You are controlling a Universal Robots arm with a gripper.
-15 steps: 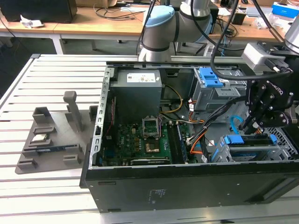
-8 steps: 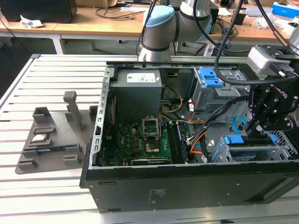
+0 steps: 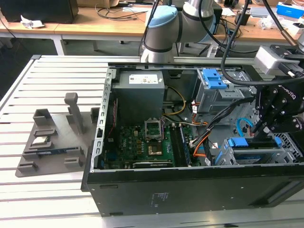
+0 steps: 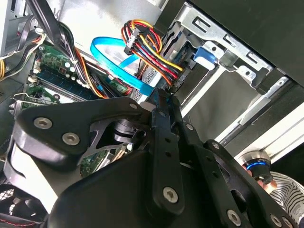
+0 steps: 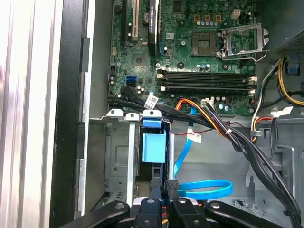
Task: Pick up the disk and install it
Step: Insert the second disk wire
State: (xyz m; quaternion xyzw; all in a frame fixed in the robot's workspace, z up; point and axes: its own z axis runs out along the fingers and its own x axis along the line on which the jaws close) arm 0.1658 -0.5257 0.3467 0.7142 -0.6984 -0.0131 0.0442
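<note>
The disk (image 5: 153, 142) stands on edge in a slot of the grey drive cage (image 5: 118, 156), inside the open computer case. Its blue carrier faces up. In the exterior view the disk (image 3: 247, 153) lies low in the cage (image 3: 285, 142) at that view's right. My gripper (image 5: 165, 183) is shut, fingers pressed together with nothing between them. Its tips sit at the disk's upper edge, between the carrier's two blue ends. In the exterior view the gripper (image 3: 260, 127) hangs just above the cage. The second wrist view has the gripper (image 4: 164, 97) pointing at the cage (image 4: 223, 52).
Bundled coloured power wires (image 4: 152, 47) and a blue flat cable (image 5: 204, 187) run close beside the gripper. The motherboard (image 5: 209, 57) fills part of the case floor. A second cage with a blue latch (image 3: 213, 78) stands behind. A grey fixture (image 3: 52, 142) with a small chip (image 3: 40, 140) sits outside the case.
</note>
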